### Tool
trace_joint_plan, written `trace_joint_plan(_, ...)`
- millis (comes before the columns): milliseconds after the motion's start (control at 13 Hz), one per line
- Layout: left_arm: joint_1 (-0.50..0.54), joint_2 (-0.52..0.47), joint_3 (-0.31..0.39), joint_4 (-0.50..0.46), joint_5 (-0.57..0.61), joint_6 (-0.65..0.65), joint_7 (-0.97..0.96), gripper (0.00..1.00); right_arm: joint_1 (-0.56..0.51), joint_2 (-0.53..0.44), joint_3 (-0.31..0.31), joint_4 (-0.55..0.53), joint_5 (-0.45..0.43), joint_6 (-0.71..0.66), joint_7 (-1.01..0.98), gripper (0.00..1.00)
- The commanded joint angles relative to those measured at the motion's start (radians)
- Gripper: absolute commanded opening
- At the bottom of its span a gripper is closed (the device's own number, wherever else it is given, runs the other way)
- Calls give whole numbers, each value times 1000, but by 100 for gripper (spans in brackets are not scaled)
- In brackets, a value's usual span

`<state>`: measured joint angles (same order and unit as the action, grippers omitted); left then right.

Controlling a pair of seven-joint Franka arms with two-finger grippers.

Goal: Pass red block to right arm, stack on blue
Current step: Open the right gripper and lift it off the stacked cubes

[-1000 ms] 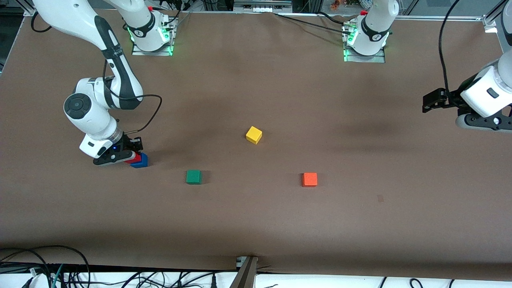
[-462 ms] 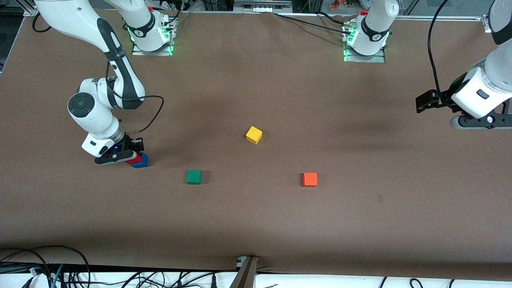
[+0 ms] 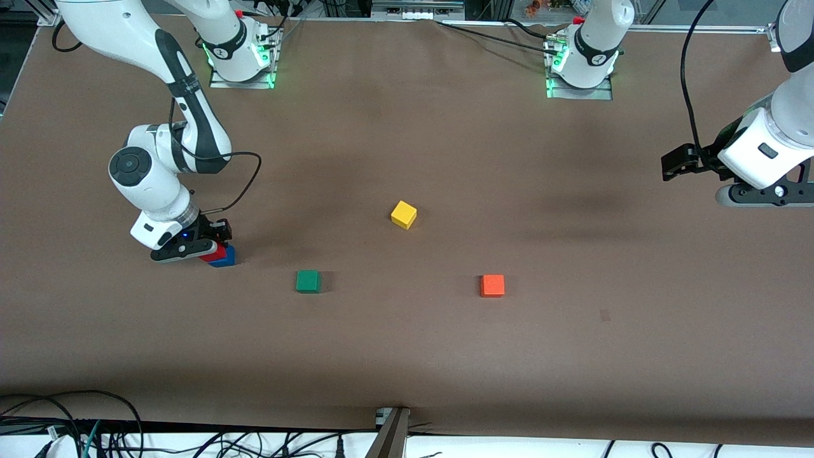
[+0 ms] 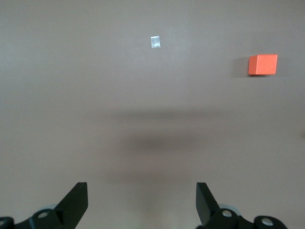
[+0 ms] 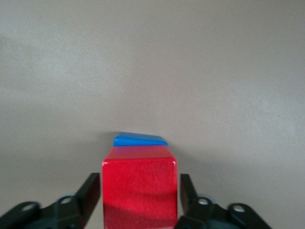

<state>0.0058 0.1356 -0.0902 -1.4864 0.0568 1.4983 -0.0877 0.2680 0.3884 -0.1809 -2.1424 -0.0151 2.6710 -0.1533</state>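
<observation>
The red block (image 3: pixel 215 252) rests on top of the blue (image 3: pixel 227 257) cube, toward the right arm's end of the table. My right gripper (image 3: pixel 210 249) is low around the red block (image 5: pixel 139 188), open, its fingers (image 5: pixel 92 190) standing a thin gap off the block's two sides. Only a sliver of the blue (image 5: pixel 139 140) cube's top shows past the red one in the right wrist view. My left gripper (image 3: pixel 763 194) hangs open and empty over the left arm's end of the table; in its wrist view the left gripper (image 4: pixel 141 200) has bare table between its fingers.
A green cube (image 3: pixel 308 281) lies nearest the stack. A yellow cube (image 3: pixel 404 214) sits mid-table and an orange cube (image 3: pixel 492 285) lies toward the left arm's end, also in sight as the orange cube (image 4: pixel 262 65). A small tape mark (image 3: pixel 605 315) is on the brown tabletop.
The right gripper's fingers have parted from the red block, which stays on the blue cube. The left arm shifted a little toward the table's middle, then held still.
</observation>
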Motion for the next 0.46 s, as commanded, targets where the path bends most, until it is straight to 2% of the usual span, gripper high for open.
trace_joint_plan(0,-12,10,15,35,0,5,16,100,7,-13,1,-2,-13,10,20,100)
trace_joint_plan(154,-10,10,15,60,3,5,-12,100,7,-29,1,33,-13,-38,18,100)
trace_joint_plan(231,-13,10,14,67,8,2,-15,100,7,-40,1,76,-13,-116,17,100)
trace_joint_plan(385,-18,12,10,69,0,8,-17,100,7,-52,0,213,-11,-357,17,100)
